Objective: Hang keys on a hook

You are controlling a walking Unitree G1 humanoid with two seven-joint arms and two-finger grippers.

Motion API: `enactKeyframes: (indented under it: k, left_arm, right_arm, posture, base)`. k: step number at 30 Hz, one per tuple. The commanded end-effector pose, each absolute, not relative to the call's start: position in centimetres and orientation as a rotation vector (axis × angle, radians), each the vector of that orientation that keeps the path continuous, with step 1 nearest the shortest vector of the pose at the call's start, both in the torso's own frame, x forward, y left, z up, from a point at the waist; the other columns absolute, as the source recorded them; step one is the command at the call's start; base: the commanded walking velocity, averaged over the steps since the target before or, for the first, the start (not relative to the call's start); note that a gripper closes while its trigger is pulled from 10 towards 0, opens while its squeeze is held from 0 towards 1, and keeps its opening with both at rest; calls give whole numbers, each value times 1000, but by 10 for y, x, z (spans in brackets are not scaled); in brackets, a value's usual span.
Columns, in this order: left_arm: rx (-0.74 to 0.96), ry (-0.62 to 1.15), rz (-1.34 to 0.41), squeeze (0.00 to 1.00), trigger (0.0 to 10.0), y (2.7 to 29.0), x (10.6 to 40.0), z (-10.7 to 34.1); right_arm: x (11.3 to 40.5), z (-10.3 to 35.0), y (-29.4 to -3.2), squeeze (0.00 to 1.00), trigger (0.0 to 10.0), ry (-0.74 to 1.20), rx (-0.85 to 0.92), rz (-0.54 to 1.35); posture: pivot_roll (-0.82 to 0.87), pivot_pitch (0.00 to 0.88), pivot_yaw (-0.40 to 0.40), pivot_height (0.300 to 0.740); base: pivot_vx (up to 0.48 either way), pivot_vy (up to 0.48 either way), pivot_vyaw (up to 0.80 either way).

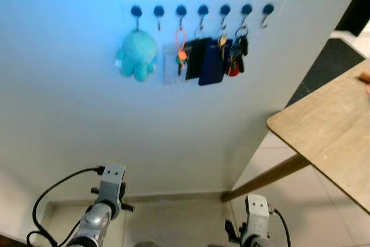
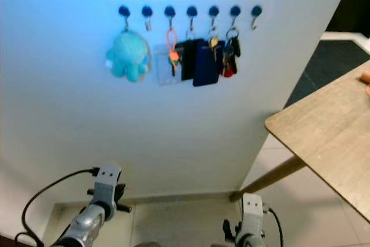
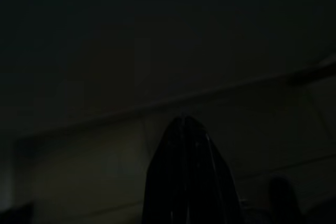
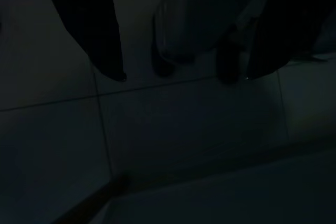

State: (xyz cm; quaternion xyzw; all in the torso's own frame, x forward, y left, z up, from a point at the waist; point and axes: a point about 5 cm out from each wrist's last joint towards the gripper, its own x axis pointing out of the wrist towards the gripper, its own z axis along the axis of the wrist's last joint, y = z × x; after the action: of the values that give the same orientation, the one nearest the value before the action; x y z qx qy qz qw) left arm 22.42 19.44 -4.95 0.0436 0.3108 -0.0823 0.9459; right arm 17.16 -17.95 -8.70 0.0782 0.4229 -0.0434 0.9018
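Left eye view: keys [image 1: 236,56] hang, seemingly hooked, on white wall [image 1: 115,131]

Silver arms w/ grey wrist blocks, black cables; left gripper [image 3: 185,121], right gripper [image 4: 184,77] fingers black.

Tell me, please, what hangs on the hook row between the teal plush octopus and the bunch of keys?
In the left eye view, between the octopus and the keys hang a clear card holder, a key on an orange strap and two dark pouches.
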Motion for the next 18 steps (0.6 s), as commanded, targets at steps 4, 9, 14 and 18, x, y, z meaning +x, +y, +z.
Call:
enactKeyframes:
  k: [4, 9, 14, 18]
  left_arm:
    - [96, 637, -146, 0, 10000, 196, 226, -49]
    - [93, 639, -126, 0, 10000, 197, 227, -48]
    - [119, 632, -138, 0, 10000, 194, 229, -47]
    - [140, 630, -149, 0, 10000, 193, 229, -48]
  right_arm:
    - [167, -89, -180, 0, 10000, 882, 169, -98]
    - [167, -89, -179, 0, 10000, 883, 170, -97]
    - [167, -89, -179, 0, 10000, 884, 169, -94]
    - [167, -89, -179, 0, 10000, 884, 169, -93]
  posture:
    - [60, 43, 9, 740]
    - [63, 47, 9, 740]
    - [68, 55, 6, 740]
    - [70, 63, 5, 740]
  base:
    - [0, 0, 0]
    - [0, 0, 0]
    - [0, 0, 0]
    - [0, -480, 0]
